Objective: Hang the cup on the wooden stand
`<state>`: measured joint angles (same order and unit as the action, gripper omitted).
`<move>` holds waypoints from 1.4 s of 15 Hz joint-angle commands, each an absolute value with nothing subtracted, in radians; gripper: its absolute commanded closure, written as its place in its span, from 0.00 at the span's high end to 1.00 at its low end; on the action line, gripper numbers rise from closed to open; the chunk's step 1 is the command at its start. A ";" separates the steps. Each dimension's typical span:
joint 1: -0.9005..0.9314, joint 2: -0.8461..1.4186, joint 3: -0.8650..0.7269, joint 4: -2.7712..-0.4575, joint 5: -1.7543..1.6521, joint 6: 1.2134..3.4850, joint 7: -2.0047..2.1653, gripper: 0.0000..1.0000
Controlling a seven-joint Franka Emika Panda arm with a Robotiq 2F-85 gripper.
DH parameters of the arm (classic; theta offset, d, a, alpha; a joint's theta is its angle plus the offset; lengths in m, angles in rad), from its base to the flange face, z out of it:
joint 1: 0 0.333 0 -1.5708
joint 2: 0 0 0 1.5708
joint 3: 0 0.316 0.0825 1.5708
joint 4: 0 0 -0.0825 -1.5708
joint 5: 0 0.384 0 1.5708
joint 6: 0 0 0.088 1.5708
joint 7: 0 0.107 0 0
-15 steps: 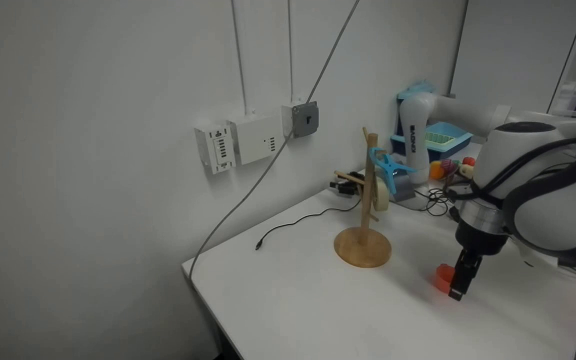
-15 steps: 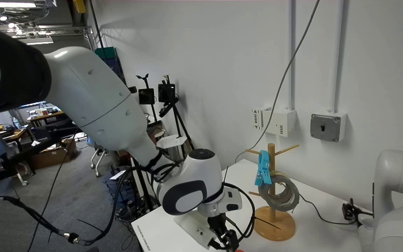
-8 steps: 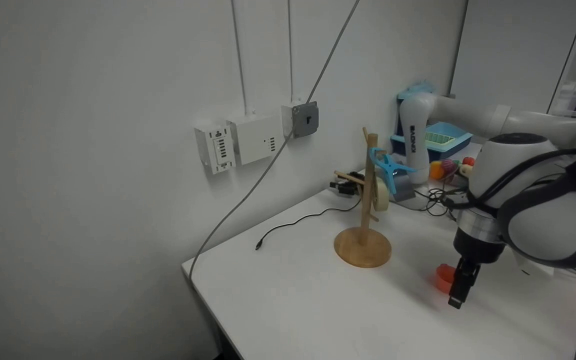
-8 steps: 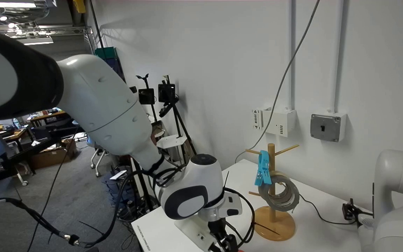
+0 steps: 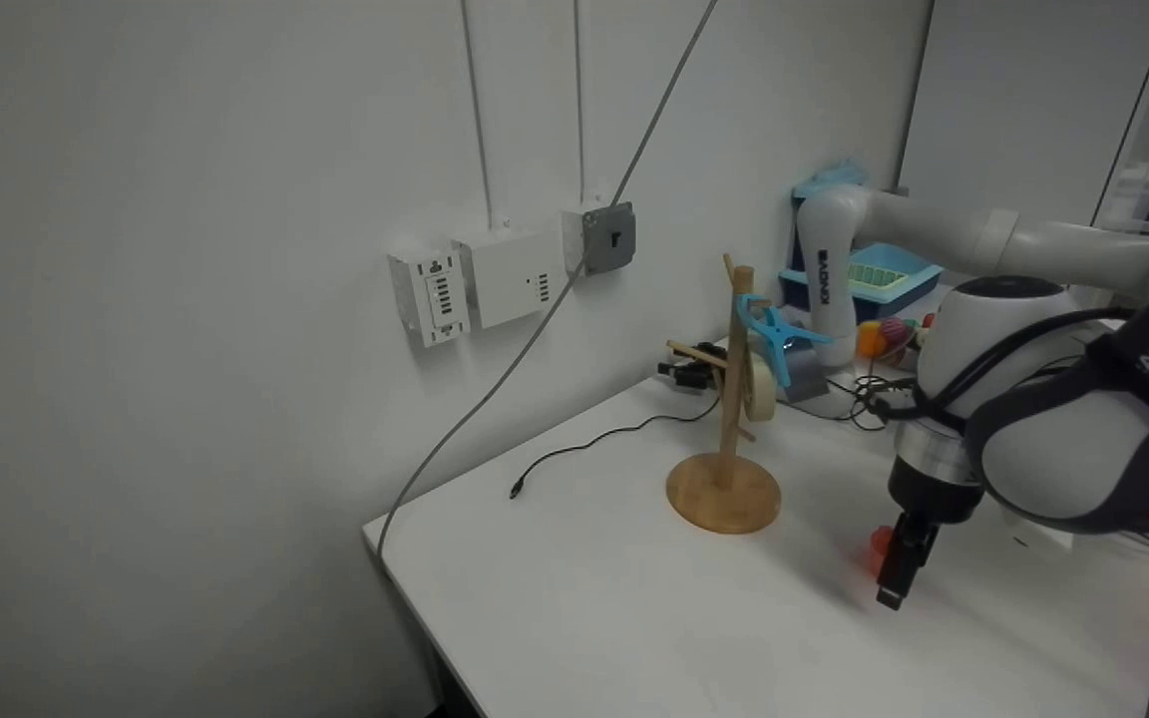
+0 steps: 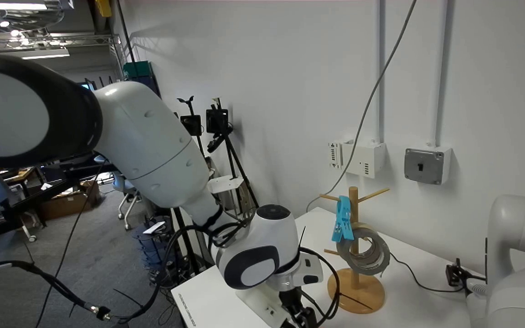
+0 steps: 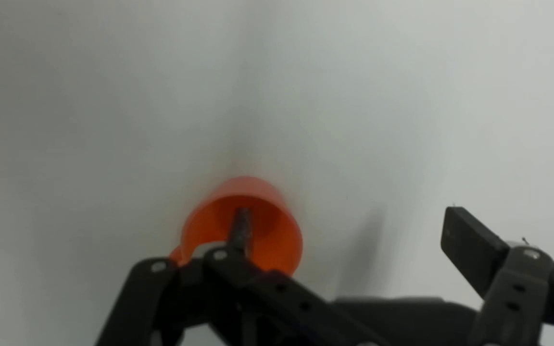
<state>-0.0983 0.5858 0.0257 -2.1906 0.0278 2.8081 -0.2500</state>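
Observation:
The red-orange cup [image 7: 277, 235] stands on the table with its mouth toward the wrist camera. Part of its handle [image 7: 176, 254] shows at lower left. My gripper [image 7: 349, 214] is wide open with nothing held. One finger [image 7: 241, 226] overlaps the cup's mouth; whether it is inside or above, I cannot tell. Its opposite finger [image 7: 472, 245] is over bare table. An exterior view shows the gripper [image 5: 891, 596] partly covering the cup [image 5: 877, 546]. The wooden stand [image 5: 724, 499] is upright, apart from the gripper; in an exterior view the stand [image 6: 358, 296] is beyond the hand.
A light blue clip [image 6: 343, 218] and a tape roll [image 6: 351, 257] hang on the stand's pegs. Behind it are a black cable [image 5: 594, 436], another robot arm [image 5: 827, 269], a blue bin [image 5: 884, 279] and coloured clutter [image 5: 874, 339]. A wall borders the table's far side.
In an exterior view the arm has shifted left, and the gripper now covers more of the cup. The cup and stand have stayed put.

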 commanded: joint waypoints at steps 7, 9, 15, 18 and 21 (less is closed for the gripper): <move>-0.123 0.660 0.048 -2.131 0.015 2.838 -0.252 0.58; -0.122 0.665 0.048 -2.126 0.013 2.837 -0.251 0.42; -0.116 0.658 0.047 -2.124 0.007 2.834 -0.250 0.01; -0.110 0.629 0.051 -2.134 -0.001 2.831 -0.253 0.01; -0.123 0.592 0.091 -2.155 -0.003 2.791 -0.283 0.01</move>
<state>-0.0979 0.6292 0.0483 -2.1340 0.0098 2.8082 -0.2501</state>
